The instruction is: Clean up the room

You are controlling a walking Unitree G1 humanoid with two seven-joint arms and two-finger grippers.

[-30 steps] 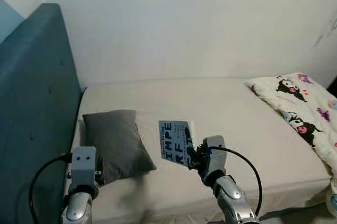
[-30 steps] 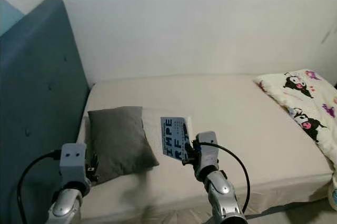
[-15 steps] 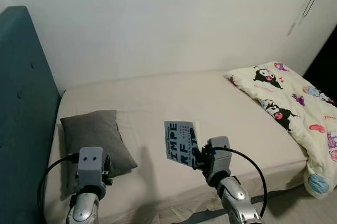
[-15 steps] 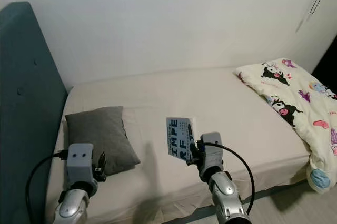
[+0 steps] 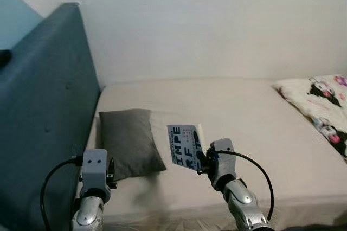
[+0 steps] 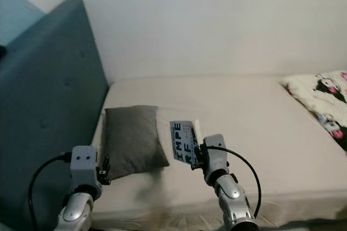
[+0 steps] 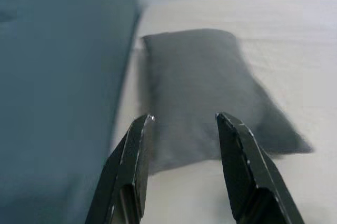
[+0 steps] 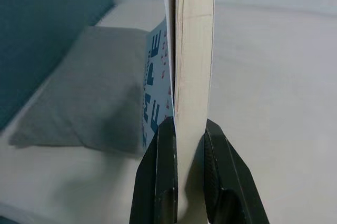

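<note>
Book: light blue cover with big dark letters, held upright above the bed's near edge, just right of the grey pillow
Right gripper: fingers clamped tight on the book's lower edge, pages between them
Left gripper: fingers parted, holding nothing, raised near the pillow's near end
Grey pillow: lies on the bed beside the headboard
Bed: beige sheet
Headboard: teal, padded, left of pillow
Patterned blanket: far right on bed, well apart from pillow

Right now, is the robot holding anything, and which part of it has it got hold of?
Yes: the right gripper holds a book upright, pinched at its lower edge. The left gripper is open and empty, above a gray pillow.
</note>
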